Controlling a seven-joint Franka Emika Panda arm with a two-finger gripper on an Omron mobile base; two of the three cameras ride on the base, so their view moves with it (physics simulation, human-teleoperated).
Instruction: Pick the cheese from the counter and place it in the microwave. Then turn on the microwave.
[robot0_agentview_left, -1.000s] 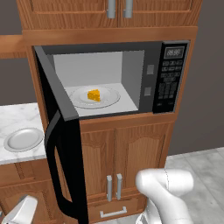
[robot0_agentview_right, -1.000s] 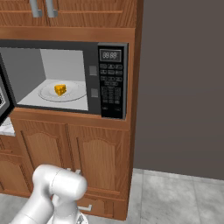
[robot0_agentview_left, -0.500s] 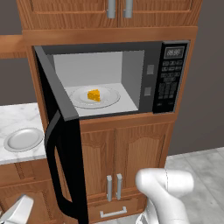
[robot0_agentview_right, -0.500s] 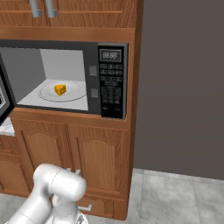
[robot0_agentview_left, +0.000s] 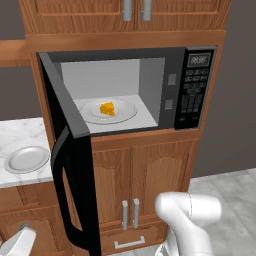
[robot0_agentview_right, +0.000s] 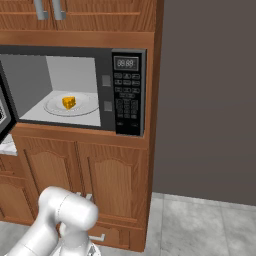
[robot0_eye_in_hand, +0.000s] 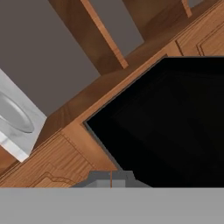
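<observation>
wooden cabinets (robot0_agentview_left: 135, 170) frame the open microwave (robot0_agentview_left: 192, 90); cheese (robot0_agentview_left: 107, 108) lies inside; end effector (robot0_eye_in_hand: 111, 178) closed, empty.

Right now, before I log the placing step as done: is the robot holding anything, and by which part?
Nothing is held. The fingers are shut on nothing, and the cheese lies on the plate inside the open microwave.

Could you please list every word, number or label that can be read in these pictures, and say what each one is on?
"88:88", roughly: on the small display at the top of the microwave button panel; the digits are blurred, so this reading is uncertain.
Button panel keys: marks are there, too small to read.
No other text on the cabinets, counter or plate.
</observation>
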